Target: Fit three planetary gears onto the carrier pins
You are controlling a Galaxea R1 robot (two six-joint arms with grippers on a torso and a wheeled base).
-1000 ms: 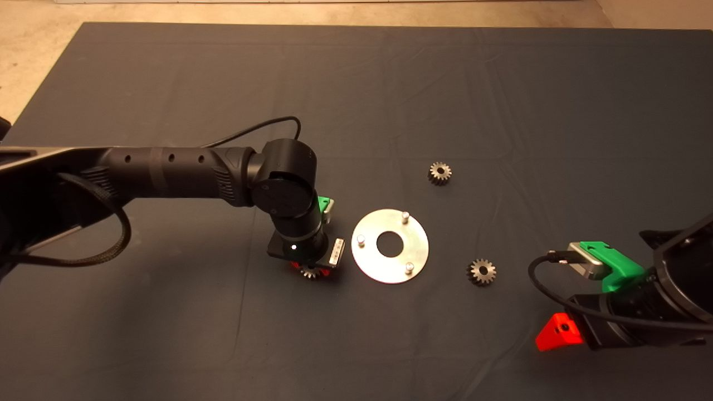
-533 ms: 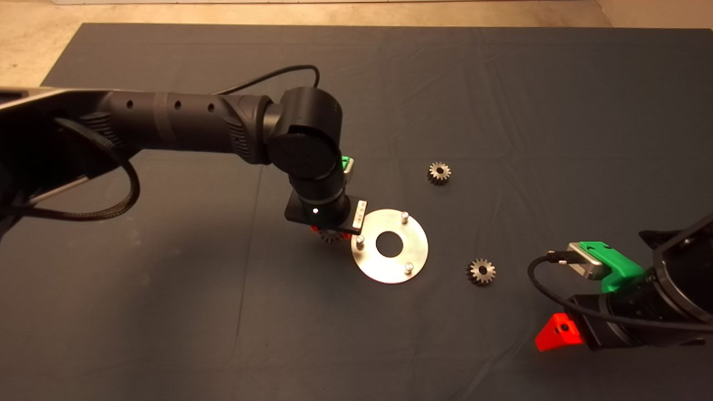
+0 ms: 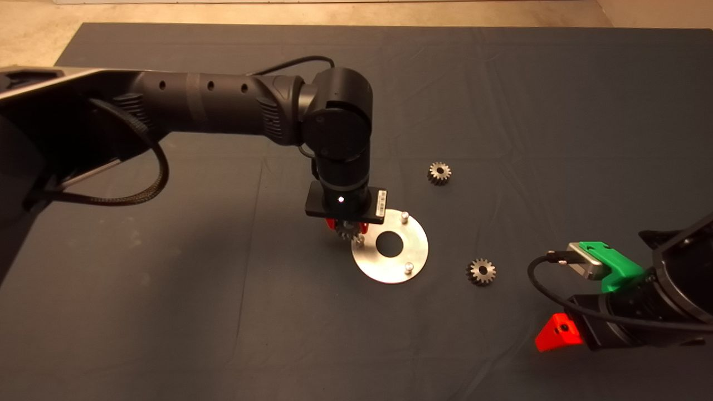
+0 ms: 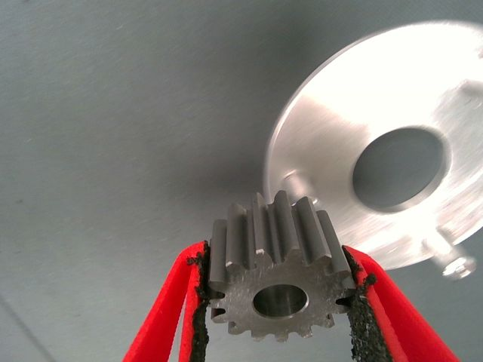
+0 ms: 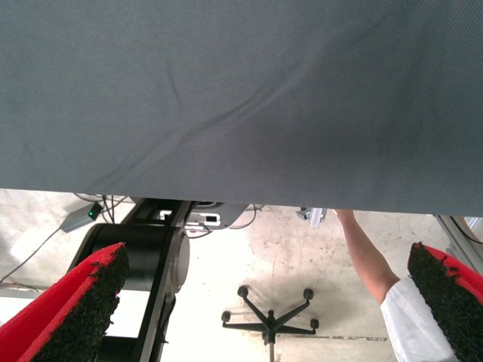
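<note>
No readable writing anywhere; the pale label on the left wrist block is too small to make out.

Left hand [image 3: 347,227] sits over the disc's [image 3: 415,253] left rim, closed on a gear [image 4: 278,264]. Wrist view: the black pads [image 4: 201,302] press on opposite sides of the teeth, bore facing the camera, straight-cut teeth, machined grey steel, pads crumbly-textured. The gear hangs above the left pin [image 3: 360,241]; cannot tell if it touches the pin.

Disc: flat round shiny metal plate with a large centre hole, near the middle of the mat [image 3: 501,83]. Three short silver cylindrical pins stand upright on it: left pin, far pin [image 3: 405,216] and near pin [image 3: 409,268]. The far and near pins are bare.

Two loose gears lie flat on the mat: far gear [image 3: 439,172] beyond the disc, toward the table's far edge; near gear [image 3: 481,272] right of the disc, between it and the right hand. Both dark grey, toothed, with a round bore, well apart from the disc.

Right hand [image 3: 560,331] is parked by the table's near right corner, fingers spread wide apart, nothing between them. Its wrist view shows wrinkled dark fabric of the mat, and beyond it pale floor, a chair base with castors [image 5: 270,311] and a person's arm [image 5: 370,264] in a white sleeve.
</note>
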